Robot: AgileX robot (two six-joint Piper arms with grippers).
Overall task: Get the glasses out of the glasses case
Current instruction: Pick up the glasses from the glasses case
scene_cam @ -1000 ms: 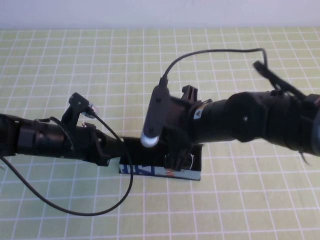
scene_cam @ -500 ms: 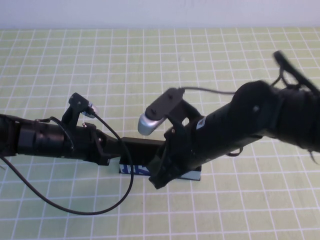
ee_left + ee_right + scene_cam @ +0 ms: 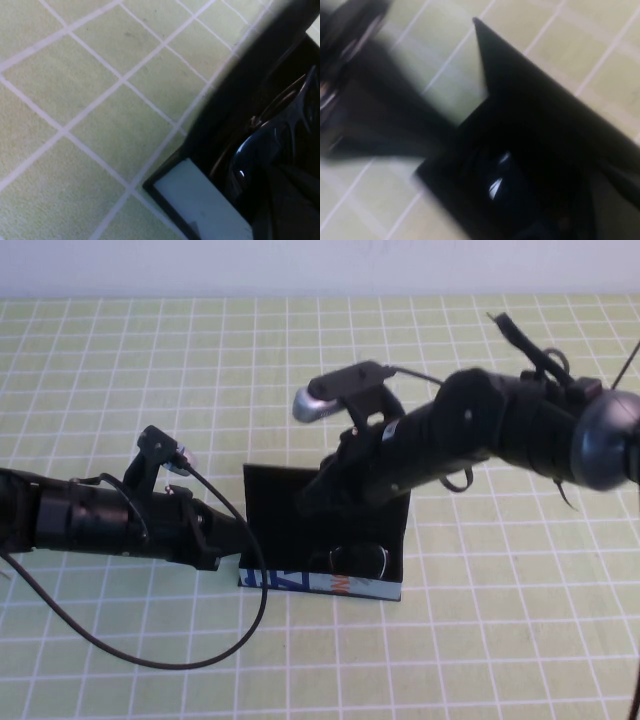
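A pale green tablecloth (image 3: 500, 640) with a white grid meets a white wall (image 3: 200, 265).

We identify a robot test setup: the desk (image 3: 120, 350) carries a pale green cloth with a white grid, backed by a plain white wall (image 3: 200, 265).

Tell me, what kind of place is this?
Probably a robot test bench: a table under a green grid mat, a case with glasses, the left tool beside it, the right tool above it.
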